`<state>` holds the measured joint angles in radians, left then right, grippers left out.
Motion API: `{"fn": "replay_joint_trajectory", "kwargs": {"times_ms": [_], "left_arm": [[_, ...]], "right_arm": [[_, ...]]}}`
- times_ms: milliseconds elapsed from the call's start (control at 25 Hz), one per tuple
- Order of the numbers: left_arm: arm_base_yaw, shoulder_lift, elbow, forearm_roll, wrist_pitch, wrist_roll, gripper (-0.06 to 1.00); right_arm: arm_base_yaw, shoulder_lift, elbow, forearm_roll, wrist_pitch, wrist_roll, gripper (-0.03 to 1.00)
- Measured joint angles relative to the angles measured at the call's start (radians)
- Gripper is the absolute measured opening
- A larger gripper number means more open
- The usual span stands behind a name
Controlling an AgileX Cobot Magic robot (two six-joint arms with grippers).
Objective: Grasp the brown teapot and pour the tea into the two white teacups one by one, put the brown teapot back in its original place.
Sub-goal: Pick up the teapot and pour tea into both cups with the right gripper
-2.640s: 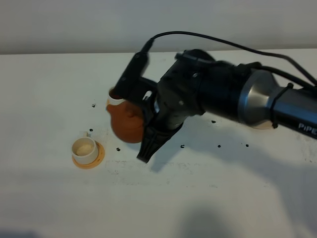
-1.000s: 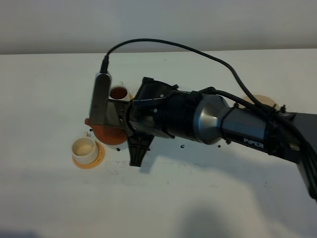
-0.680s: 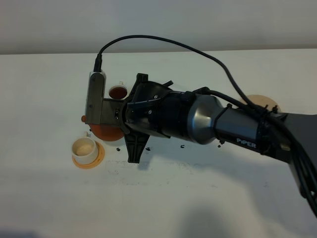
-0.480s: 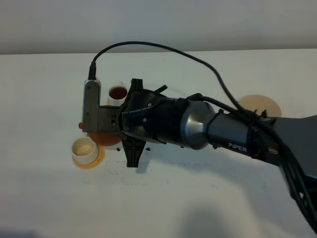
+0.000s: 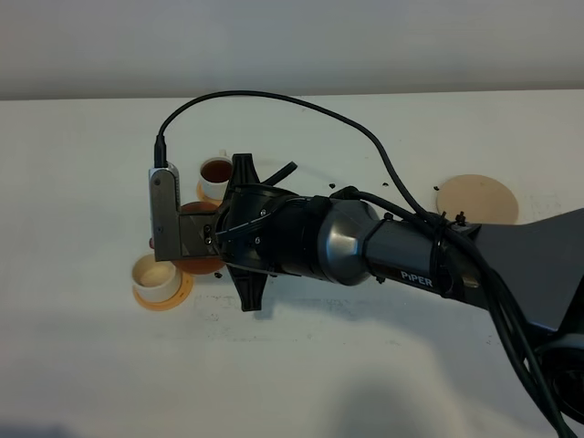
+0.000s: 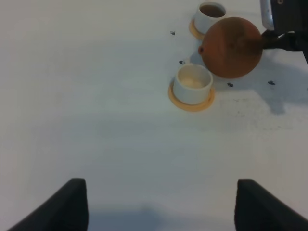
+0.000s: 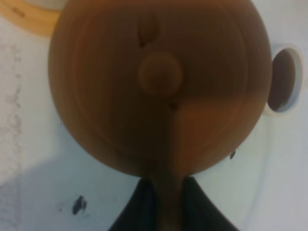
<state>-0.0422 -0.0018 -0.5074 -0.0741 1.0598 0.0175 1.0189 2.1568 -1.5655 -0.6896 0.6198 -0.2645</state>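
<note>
The brown teapot (image 6: 233, 47) hangs just above the table between the two white teacups, with my right gripper (image 7: 163, 202) shut on its straight side handle. In the high view only a sliver of the teapot (image 5: 196, 265) shows under the wrist. The near teacup (image 6: 192, 83) sits on its orange saucer with a pale inside, right beside the pot's spout. The far teacup (image 6: 211, 10) holds dark brown tea. The beige coaster (image 5: 479, 198), the original place, lies bare at the right. My left gripper (image 6: 161, 207) hangs open well short of the cups, nothing between its fingers.
The right arm (image 5: 383, 251) stretches across the white table from the right and its cable (image 5: 274, 96) loops above it. Small dark specks (image 6: 230, 84) dot the table around the cups.
The right arm has carried the teapot away from the far teacup, leftward and toward the near teacup. The far cup now shows uncovered, with tea in it.
</note>
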Motion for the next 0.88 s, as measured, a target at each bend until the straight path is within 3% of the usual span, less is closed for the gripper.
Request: {"fn": "replay_joint_trajectory", "kwargs": {"times_ms": [520, 880], "left_arm": [[0.000, 0.000, 0.000, 0.000, 0.000, 0.000, 0.61], [0.000, 0.000, 0.000, 0.000, 0.000, 0.000, 0.61]], "right_arm": [[0.009, 0.000, 0.000, -0.163, -0.005, 0.037, 0.13], [0.009, 0.000, 0.025, -0.180, -0.022, 0.042, 0.13]]}}
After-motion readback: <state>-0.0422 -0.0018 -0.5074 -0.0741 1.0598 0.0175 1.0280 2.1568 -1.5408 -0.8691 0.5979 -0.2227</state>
